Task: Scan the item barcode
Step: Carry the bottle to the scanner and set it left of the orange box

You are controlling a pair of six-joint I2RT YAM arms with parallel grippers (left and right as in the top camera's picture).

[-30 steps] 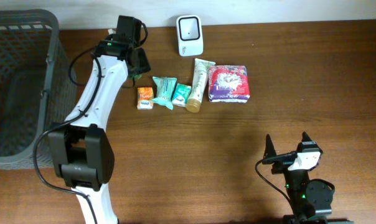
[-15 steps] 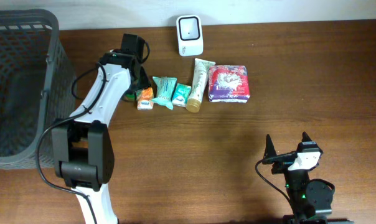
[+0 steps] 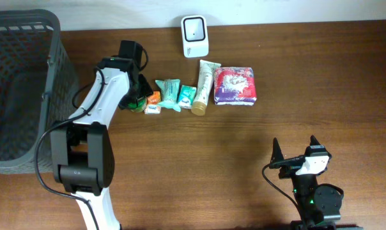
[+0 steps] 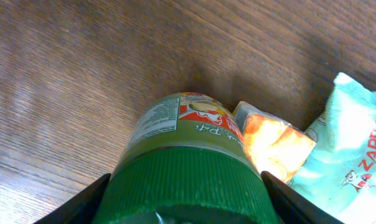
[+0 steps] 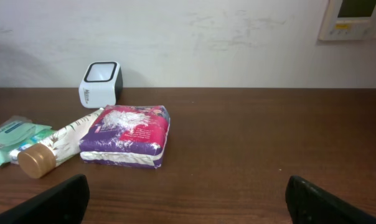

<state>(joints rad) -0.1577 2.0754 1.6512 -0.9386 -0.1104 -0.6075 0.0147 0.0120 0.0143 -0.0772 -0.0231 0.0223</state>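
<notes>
The dark wooden table (image 3: 244,147) runs up to a white wall (image 5: 206,37), with the scanner (image 3: 195,36) at its foot. My left gripper (image 4: 185,199) straddles the green-lidded jar (image 4: 182,130) down-left of the scanner. Its label shows only from my left wrist, since my arm mostly covers it overhead. My right gripper (image 3: 295,151) gapes wide, holding nothing.

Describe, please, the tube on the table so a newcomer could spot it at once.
Start at the white scanner at the far edge of the table; a row of small items lies just in front of it. The tube lies between the teal packets and the purple pack, the only long, pale item, with a golden-brown cap at its near end.
</notes>
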